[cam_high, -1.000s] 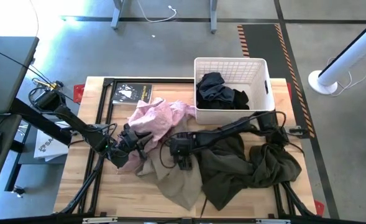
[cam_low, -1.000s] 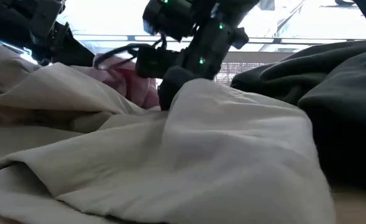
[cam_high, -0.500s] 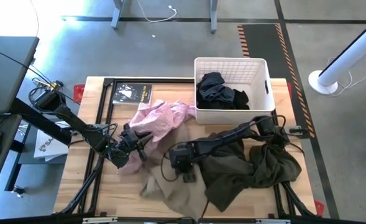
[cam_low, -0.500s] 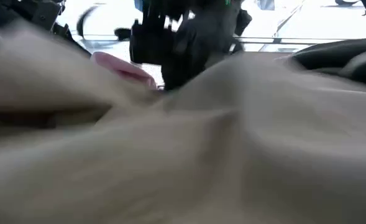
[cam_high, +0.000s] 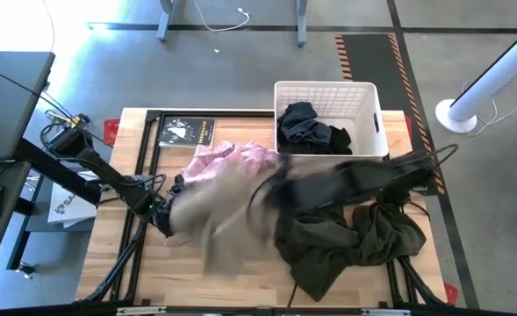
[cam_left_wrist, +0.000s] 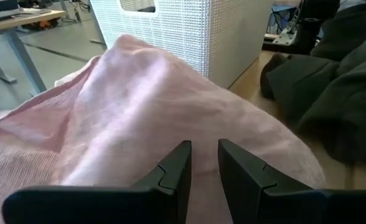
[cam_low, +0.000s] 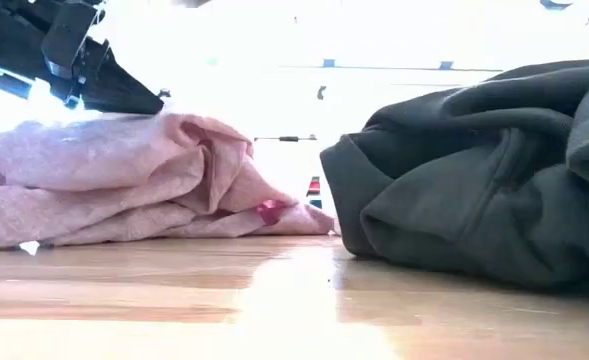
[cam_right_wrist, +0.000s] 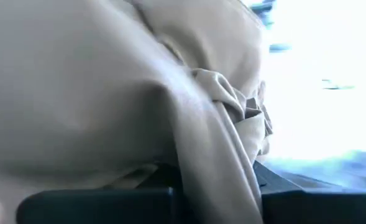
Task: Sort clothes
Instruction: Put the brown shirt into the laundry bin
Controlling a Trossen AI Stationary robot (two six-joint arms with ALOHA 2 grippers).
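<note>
Beige garment (cam_high: 227, 215) hangs from right gripper (cam_high: 271, 189), jaws clamped on it, centre frame; basket (cam_high: 328, 92) upper right; left gripper (cam_left_wrist: 201, 165) jaws parted over pink garment (cam_high: 232, 160).

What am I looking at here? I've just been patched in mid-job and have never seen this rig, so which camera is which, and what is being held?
This is a two-armed robot at a wooden table. The high view looks straight down; the low view sits at table height; each wrist view looks past one arm's own fingers.

The right gripper, blurred with motion, is shut on the beige garment and holds it above the table; its wrist view is filled with that cloth. The left gripper hovers over the pink garment, its fingers slightly apart, gripping nothing that I can see.

The olive-brown garment lies heaped on the table's right. The white basket holds dark clothes. A dark book lies near the far edge.
</note>
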